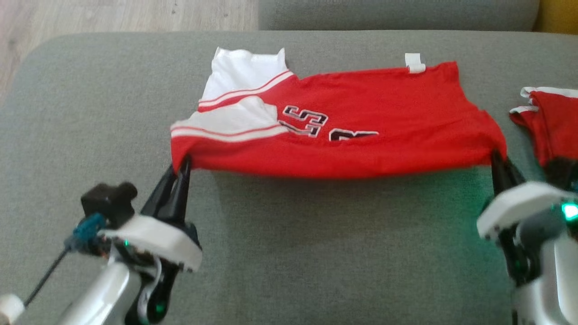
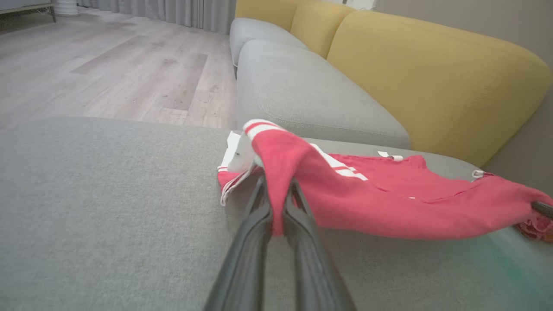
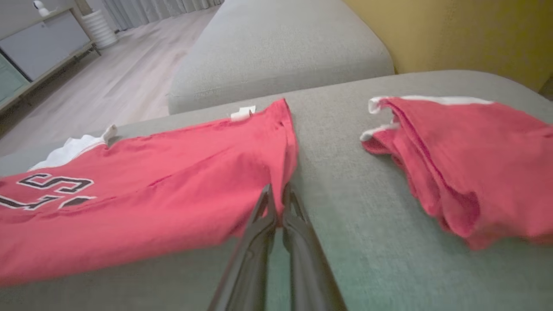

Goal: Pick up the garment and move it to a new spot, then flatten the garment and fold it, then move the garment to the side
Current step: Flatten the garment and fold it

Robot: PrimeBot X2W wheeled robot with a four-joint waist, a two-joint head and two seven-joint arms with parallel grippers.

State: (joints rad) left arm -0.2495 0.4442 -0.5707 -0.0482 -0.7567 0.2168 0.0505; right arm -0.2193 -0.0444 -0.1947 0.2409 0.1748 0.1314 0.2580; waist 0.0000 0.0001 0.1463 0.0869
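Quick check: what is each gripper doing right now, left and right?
Left gripper: shut on the near left corner of the red jersey.
Right gripper: shut on the red jersey's near right corner.

Garment (image 1: 361,117): centre of your cushion (image 1: 271,253).
Second garment (image 1: 553,122): to your right of it, apart, same cushion.
Sofa seat (image 1: 397,13): behind your cushion.

My arms: silver forearms (image 1: 104,289), white wrist shells (image 1: 153,237), black fingers (image 1: 174,189), green lights (image 1: 570,211); left carries black box (image 1: 108,201), possibly a camera.
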